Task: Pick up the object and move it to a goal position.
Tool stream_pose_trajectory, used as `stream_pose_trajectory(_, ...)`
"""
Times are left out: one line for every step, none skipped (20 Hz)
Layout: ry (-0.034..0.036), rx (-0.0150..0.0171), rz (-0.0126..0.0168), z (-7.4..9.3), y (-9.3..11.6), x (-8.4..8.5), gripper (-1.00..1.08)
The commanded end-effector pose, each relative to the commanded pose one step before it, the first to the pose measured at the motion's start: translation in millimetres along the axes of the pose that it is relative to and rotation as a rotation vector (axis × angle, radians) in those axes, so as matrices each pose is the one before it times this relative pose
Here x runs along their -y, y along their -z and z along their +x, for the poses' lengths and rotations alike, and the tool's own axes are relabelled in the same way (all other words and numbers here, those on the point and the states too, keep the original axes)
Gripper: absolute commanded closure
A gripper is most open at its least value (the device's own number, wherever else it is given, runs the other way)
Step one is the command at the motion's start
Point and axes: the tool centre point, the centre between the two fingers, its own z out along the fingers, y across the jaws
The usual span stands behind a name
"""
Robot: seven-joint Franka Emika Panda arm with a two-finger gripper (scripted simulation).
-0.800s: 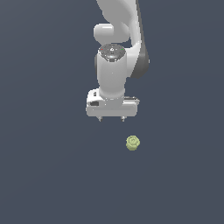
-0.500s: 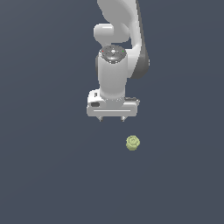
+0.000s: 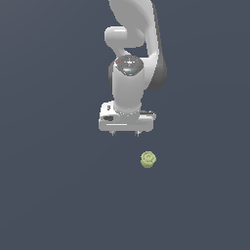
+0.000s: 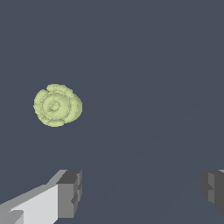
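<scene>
The object (image 3: 148, 159) is a small pale yellow-green knobbly lump with a swirled top, lying alone on the dark grey floor. The white gripper (image 3: 125, 133) points straight down, up and toward the exterior view's left of the object, clearly apart from it. Its two short fingertips (image 3: 113, 133) stand wide apart with nothing between them, so it is open. In the wrist view the object (image 4: 57, 105) lies outside the span of the gripper (image 4: 142, 190), beyond the grey finger (image 4: 70, 192), while the other finger shows only at the picture's edge.
A flat, dark grey floor (image 3: 53, 195) fills both views. The white arm (image 3: 134, 29) rises behind the gripper toward the top of the exterior view.
The gripper has shifted slightly downward and toward the exterior view's right, nearer the object. The object has not moved, and the fingers are still apart.
</scene>
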Motion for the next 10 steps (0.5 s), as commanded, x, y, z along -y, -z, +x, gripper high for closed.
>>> stream_pose_trajectory(-0.0072, -0.00042, 0.00056, 0.62, -0.13, 0.53, -0.92)
stream_pose_trajectory(-0.00551, 0.00011, 0.0003, 0.37, -0.34, 0.46, -0.92)
stream_pose_trajectory(-0.00658, 0.00021, 0.00029, 0.42, -0.45, 0.62, -0.92)
stream_pose_trajectory(-0.0078, 0.00028, 0.00031, 0.48, -0.55, 0.7, -0.92)
stream_pose_trajectory(-0.00896, 0.0003, 0.00038, 0.56, -0.62, 0.84, -0.92)
stream_pose_trajectory(-0.01027, 0.00026, 0.0005, 0.65, -0.66, 0.93, -0.92)
stream_pose_trajectory(-0.01158, 0.00023, 0.00063, 0.74, -0.7, 1.06, -0.92)
stream_pose_trajectory(-0.01284, 0.00022, 0.00072, 0.81, -0.76, 1.19, -0.92)
stream_pose_trajectory(-0.01409, 0.00026, 0.00077, 0.86, -0.84, 1.31, -0.92)
stream_pose_trajectory(-0.01528, 0.00034, 0.00077, 0.9, -0.94, 1.44, -0.92)
